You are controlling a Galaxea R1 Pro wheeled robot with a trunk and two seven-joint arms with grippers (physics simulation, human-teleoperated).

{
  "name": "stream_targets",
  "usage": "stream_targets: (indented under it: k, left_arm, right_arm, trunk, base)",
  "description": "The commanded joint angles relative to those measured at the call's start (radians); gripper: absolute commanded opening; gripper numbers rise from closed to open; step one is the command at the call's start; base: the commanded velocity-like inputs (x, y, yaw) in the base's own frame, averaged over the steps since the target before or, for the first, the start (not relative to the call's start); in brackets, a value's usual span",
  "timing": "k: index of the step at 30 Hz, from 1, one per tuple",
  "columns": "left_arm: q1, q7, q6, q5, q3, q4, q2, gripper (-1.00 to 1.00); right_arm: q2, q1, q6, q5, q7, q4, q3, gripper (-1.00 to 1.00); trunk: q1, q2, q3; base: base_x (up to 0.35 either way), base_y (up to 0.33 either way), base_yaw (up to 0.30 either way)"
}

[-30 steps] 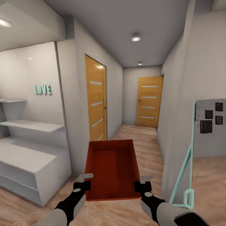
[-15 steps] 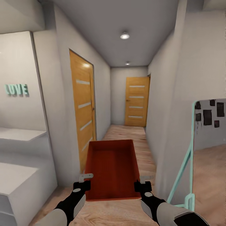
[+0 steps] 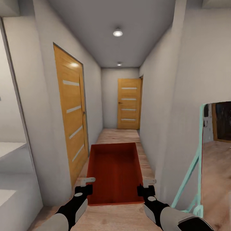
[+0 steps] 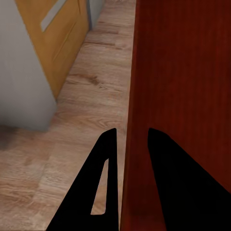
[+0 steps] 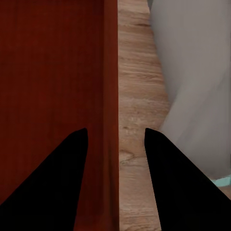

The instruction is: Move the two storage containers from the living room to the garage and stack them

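Head view: noted whole picture shifted against the earlier frames, shelving and "LOVE" lettering gone off the side, corridor now centred; read as camera and base turning and advancing, not things moving. Storage container [image 3: 115, 173] carried level between both grippers, same place relative to them as before. Left gripper [image 3: 87, 183] clamped on container's left wall, right gripper [image 3: 146, 184] on its right wall. Far door [image 3: 129, 104] straight ahead of container; side door [image 3: 71, 114] left of it; teal-framed mirror [image 3: 196, 160] right of it.

Left wrist view: fingers [image 4: 103, 180] straddling container wall [image 4: 132, 144], grasping it.

Right wrist view: fingers [image 5: 166, 178] either side of wall [image 5: 111, 120], gripped likewise.

Judged: transit toward garage, wood planks underfoot, stacking not yet begun.
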Motion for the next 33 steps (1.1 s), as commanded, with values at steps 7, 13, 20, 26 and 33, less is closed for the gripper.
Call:
stream_targets:
  k: [7,13,20,26,33]
  left_arm:
    - [0.0,0.011,-0.001,0.011,0.008,0.001,0.053,-1.0]
    - [0.0,0.011,-0.001,0.01,0.008,0.001,0.053,-1.0]
    - [0.0,0.011,-0.001,0.012,0.008,0.001,0.055,-1.0]
    - [0.0,0.011,-0.001,0.012,0.008,0.001,0.055,-1.0]
    - [0.0,0.011,-0.001,0.012,0.008,0.001,0.056,-1.0]
  right_arm:
    - [0.001,-0.001,-0.102,0.02,0.022,-0.002,-0.059,-1.0]
    - [0.001,-0.001,-0.102,0.02,0.022,-0.002,-0.059,-1.0]
    - [0.001,-0.001,-0.102,0.021,0.022,-0.002,-0.06,-1.0]
    - [0.001,-0.001,-0.102,0.021,0.022,-0.002,-0.06,-1.0]
    - [0.001,-0.001,-0.102,0.021,0.022,-0.002,-0.06,-1.0]
  trunk:
    - [0.001,-0.001,-0.002]
    - [0.001,-0.001,-0.002]
    - [0.001,-0.001,-0.002]
    - [0.001,-0.001,-0.002]
    - [0.001,-0.001,-0.002]
  base:
    - [0.309,0.166,-0.018]
    - [0.31,0.149,-0.001]
    - [0.319,0.061,0.0]
    - [0.322,0.004,0.0]
    - [0.323,0.0,0.0]
